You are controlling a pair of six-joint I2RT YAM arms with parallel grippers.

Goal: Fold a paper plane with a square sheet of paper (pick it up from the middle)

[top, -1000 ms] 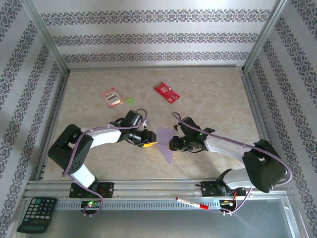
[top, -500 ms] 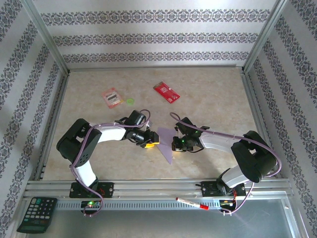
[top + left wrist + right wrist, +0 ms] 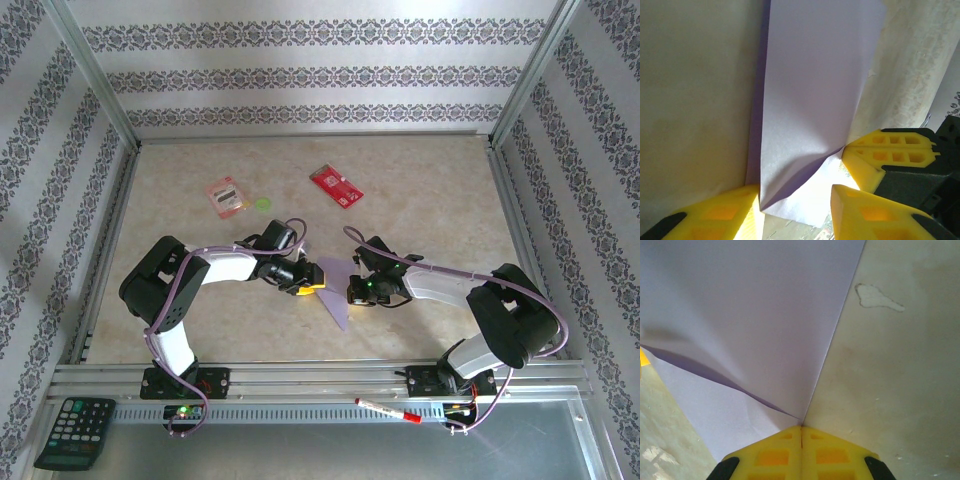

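Lilac paper, the folded sheet, is laid on the table between both grippers. Its creased edge is pinched by the right gripper, whose fingers are pressed together. The left gripper is held partly open, with a sheet corner in the gap. Print on the red card cannot be read.
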